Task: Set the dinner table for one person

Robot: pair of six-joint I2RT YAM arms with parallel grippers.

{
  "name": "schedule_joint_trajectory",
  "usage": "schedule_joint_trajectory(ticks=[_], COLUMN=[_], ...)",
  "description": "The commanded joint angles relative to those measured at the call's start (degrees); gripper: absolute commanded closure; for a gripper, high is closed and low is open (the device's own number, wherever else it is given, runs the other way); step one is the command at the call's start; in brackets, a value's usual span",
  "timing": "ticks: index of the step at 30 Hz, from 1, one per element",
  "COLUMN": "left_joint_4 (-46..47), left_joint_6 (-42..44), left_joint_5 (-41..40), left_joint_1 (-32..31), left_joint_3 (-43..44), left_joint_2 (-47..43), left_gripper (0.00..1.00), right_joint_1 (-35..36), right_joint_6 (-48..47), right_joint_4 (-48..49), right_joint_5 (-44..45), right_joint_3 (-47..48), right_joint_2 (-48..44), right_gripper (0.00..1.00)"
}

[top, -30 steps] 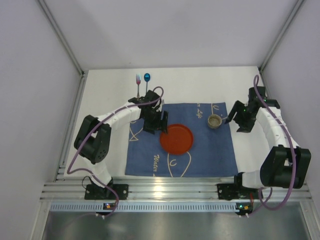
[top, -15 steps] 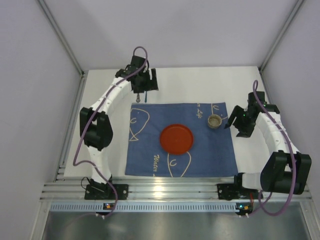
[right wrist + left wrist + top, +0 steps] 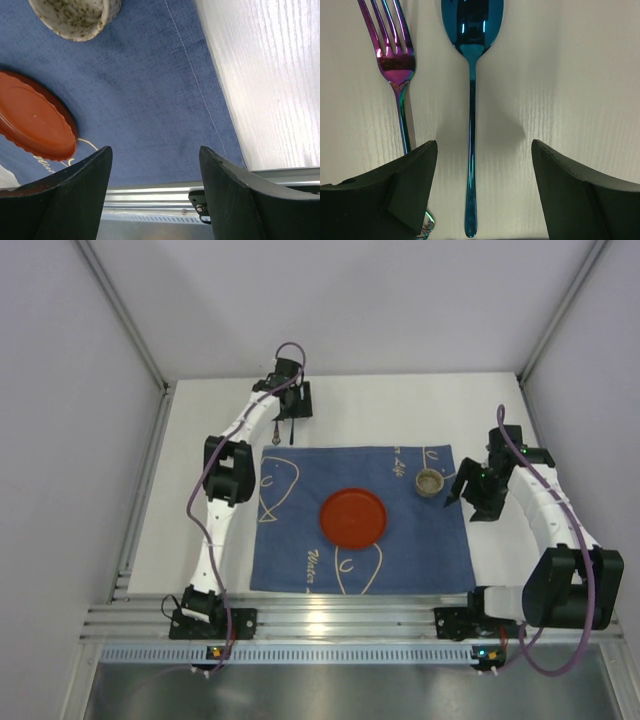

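Observation:
On the white dinner table, an iridescent purple fork and a blue spoon lie side by side at the far edge. My left gripper hovers over them, open and empty. The spoon handle lies between its fingers, nearer the left one, and the fork handle runs under the left finger. A red plate sits mid-cloth, and a speckled cup stands to its upper right. My right gripper is open and empty above the cloth's right edge, just right of the cup.
A dark blue cloth with pale fish outlines covers the table's middle; it also shows in the right wrist view. White walls enclose the table on three sides. A metal rail runs along the near edge.
My left arm has swung from the red plate out to the far edge, over the fork and spoon. The right gripper has shifted slightly beside the cup.

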Motion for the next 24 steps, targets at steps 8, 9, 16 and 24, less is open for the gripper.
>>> schedule_joint_trajectory(ticks=[8,9,16,24], left_joint_4=[-0.2,-1.1,-2.9,-5.5], left_joint_6=[5.1,5.4,6.7,5.2], left_joint_5=[-6.0,-7.0,-9.9,-7.6], left_joint_1=[-1.0,-1.0,-0.8,-0.6], left_joint_3=[2.9,2.8,2.0,2.0], left_joint_2=[1.9,2.2,4.6,7.9], left_gripper=[0.25,0.25,0.42,0.84], right_joint_1=[1.4,1.4,1.4,1.4], right_joint_6=[-0.2,-0.1,-0.1,-0.8], right_joint_4=[-2.2,-2.3,-2.3,-3.0], right_joint_5=[1.3,1.4,1.7,2.8], right_joint_3=[5.5,5.7,6.6,7.2], right_joint_2=[2.8,3.2,4.2,4.6], right_gripper=[0.29,0.30,0.30,0.30])
